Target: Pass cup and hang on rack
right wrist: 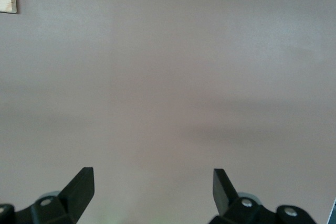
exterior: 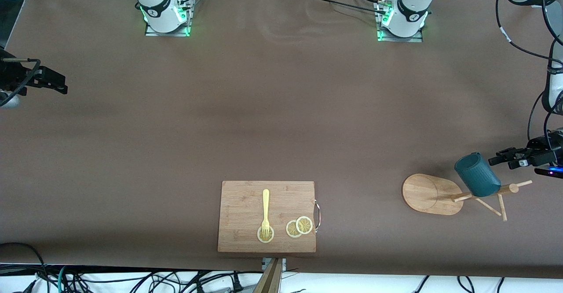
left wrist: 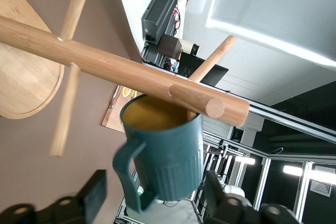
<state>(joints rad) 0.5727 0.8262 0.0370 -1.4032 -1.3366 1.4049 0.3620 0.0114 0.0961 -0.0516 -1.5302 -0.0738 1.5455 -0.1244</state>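
front view: cup hangs on rack; both grippers' jaws wide.

No legible text, label, brand, number or sign on anything in view

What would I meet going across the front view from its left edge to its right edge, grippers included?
Right gripper → cutting board → fork → lemon slices → rack, its base first → cup hanging on the rack → left gripper, open beside the cup.
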